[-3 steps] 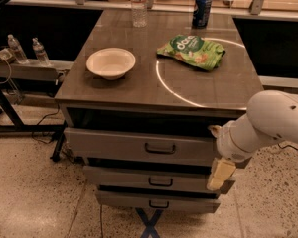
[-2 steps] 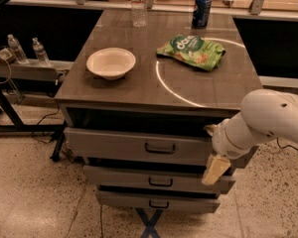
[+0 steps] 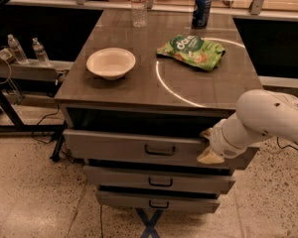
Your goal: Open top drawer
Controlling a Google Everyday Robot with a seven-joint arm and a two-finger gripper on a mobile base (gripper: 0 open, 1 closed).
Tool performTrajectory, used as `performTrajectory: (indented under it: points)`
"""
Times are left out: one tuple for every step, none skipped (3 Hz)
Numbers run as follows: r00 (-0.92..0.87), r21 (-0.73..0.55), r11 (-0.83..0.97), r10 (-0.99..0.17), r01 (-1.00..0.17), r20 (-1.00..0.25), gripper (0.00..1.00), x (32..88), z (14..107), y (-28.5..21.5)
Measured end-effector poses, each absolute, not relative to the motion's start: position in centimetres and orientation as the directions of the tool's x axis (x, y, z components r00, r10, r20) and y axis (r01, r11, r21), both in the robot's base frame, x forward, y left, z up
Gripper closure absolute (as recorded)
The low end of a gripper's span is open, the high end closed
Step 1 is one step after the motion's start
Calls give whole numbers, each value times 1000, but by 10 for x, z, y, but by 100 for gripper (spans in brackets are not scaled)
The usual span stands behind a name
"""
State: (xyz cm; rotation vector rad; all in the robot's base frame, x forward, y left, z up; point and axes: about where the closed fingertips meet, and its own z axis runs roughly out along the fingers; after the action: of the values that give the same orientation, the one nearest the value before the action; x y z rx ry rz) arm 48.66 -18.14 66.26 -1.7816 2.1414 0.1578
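The top drawer (image 3: 114, 145) is the widest grey drawer, right under the tabletop, with a small dark pull handle (image 3: 160, 150) at its centre. Its front stands a little out from the cabinet, with a dark gap above it. My gripper (image 3: 207, 146) is on a white arm (image 3: 265, 118) that comes in from the right. It sits against the right part of the top drawer's front, to the right of the handle and level with the front's upper edge.
Two narrower grey drawers (image 3: 159, 181) (image 3: 158, 202) sit below. On the tabletop (image 3: 149, 83) are a cream bowl (image 3: 111, 62), a green snack bag (image 3: 191, 50), a blue can (image 3: 202, 9) and a clear bottle (image 3: 138, 6). A side rack with bottles (image 3: 27, 51) stands at left.
My gripper has moved in and a little left, to the top drawer's front. The drawers have not visibly moved.
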Motion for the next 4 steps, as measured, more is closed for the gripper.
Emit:
performTrajectory:
  points:
    - [-148,-136,203,-931,-970,-334,88,487,668,-181]
    - [-148,-135,203,-931,-970,-334,100,487,676,-181]
    - [-200,-59,229,-930,-972,-310,94,445,677,-190]
    - [-203,-51,229,-930,-972,-307,65,442,678,-191]
